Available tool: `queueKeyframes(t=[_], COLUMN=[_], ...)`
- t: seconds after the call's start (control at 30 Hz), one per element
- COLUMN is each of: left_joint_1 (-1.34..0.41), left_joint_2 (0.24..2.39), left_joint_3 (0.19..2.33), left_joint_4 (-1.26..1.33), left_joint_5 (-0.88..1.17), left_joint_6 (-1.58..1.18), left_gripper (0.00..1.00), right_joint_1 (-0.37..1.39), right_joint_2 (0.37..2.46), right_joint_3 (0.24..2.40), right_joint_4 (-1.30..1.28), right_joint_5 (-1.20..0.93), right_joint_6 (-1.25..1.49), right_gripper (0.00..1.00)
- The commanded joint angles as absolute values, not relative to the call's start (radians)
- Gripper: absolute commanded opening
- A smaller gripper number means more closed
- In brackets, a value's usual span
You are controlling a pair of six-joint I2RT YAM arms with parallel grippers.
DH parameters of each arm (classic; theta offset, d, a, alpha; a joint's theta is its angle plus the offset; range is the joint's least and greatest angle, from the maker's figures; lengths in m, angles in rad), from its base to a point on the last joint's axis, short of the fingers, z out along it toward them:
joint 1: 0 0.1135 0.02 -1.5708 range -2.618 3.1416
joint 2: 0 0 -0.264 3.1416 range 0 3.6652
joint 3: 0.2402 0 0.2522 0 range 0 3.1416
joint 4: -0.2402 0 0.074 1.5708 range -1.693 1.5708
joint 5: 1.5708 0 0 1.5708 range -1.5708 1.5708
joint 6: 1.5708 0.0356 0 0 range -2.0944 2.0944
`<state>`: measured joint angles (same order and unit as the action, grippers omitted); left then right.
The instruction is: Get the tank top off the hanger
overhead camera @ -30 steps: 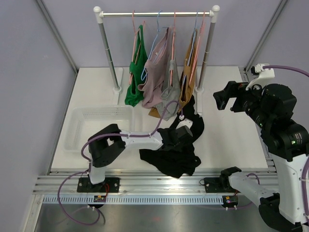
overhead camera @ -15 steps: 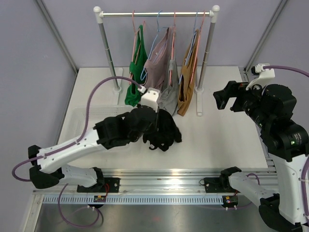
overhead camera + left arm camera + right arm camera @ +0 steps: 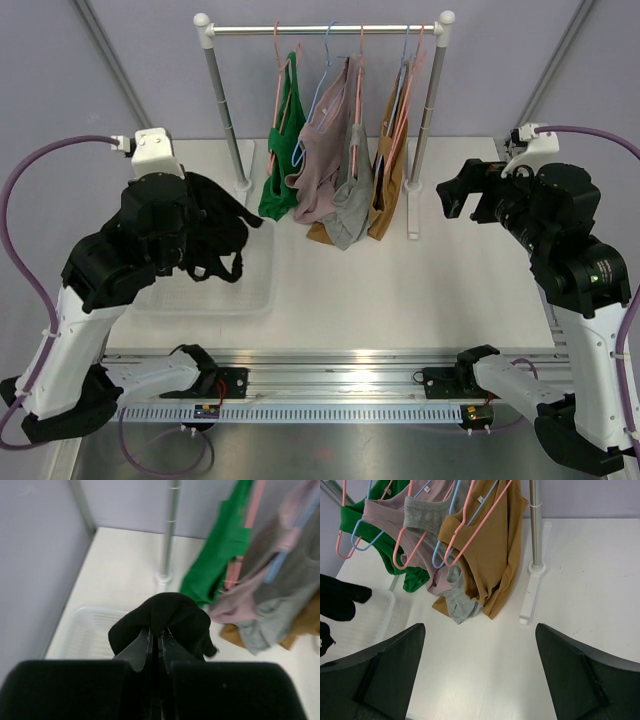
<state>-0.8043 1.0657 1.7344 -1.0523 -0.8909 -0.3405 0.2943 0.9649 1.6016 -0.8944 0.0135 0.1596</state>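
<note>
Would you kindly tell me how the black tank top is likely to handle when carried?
Probably floppy: the black tank top hangs in bunched folds from the left tool, which is shut on a pinch of it. It seems light, since so small a pinch holds it. Released, it would likely slump in a heap, perhaps into the basket.

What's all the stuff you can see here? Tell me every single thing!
clothes rack: one, white and silver, back of the table
hangers: several, pink and blue, on the rack's rail
green tank top: one, leftmost on the rack
mauve tank top: one, next to the green
grey tank top: one, right of the mauve
mustard tank top: one, rightmost on the rack
black tank top: one, held up by the left gripper
basket: one, clear, table's left side
table: one, white
left gripper: black, shut on the black tank top
right gripper: black, open, holding nothing
</note>
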Motion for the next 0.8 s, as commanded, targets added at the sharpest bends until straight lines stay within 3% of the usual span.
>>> queueKeyframes(t=[0.0,0.2,0.27,0.3,0.37,0.4,0.57,0.6,0.67,0.7,0.77], left_joint_1=[-0.672,-0.456,-0.405,-0.361,-0.327,-0.31,-0.308,-0.308,-0.31,-0.31,-0.31], left_joint_2=[1.036,1.009,1.014,1.014,1.012,1.011,0.977,0.96,0.934,0.896,0.853], left_joint_3=[1.624,1.399,1.321,1.296,1.25,1.246,1.247,1.244,1.235,1.209,1.172], left_joint_4=[-1.059,-0.971,-0.956,-0.945,-0.924,-0.92,-0.916,-0.916,-0.907,-0.879,-0.842], left_joint_5=[-0.859,-0.69,-0.652,-0.638,-0.62,-0.608,-0.488,-0.477,-0.404,-0.361,-0.216], left_joint_6=[-0.31,-0.324,-0.319,-0.315,-0.314,-0.318,-0.31,-0.31,-0.287,-0.276,-0.255], left_gripper=[0.0,0.0,0.14,0.25,0.58,0.64,0.73,0.81,0.87,0.99,0.99], right_joint_1=[0.295,0.295,0.295,0.295,0.293,0.293,0.296,0.299,0.307,0.317,0.356], right_joint_2=[0.963,0.995,1.006,1.026,1.06,1.103,1.276,1.339,1.428,1.454,1.52], right_joint_3=[1.606,1.621,1.612,1.609,1.623,1.631,1.735,1.782,1.836,1.882,1.919], right_joint_4=[-0.83,-0.77,-0.706,-0.686,-0.657,-0.652,-0.67,-0.682,-0.739,-0.755,-0.782], right_joint_5=[0.005,0.003,-0.058,-0.127,-0.194,-0.259,-0.27,-0.235,-0.166,-0.081,-0.006], right_joint_6=[0.169,0.201,0.213,0.219,0.255,0.265,0.319,0.322,0.328,0.321,0.296], right_gripper=[0.99,1.0,0.99,0.99,1.0,1.0,0.96,0.94,0.9,0.9,0.86])
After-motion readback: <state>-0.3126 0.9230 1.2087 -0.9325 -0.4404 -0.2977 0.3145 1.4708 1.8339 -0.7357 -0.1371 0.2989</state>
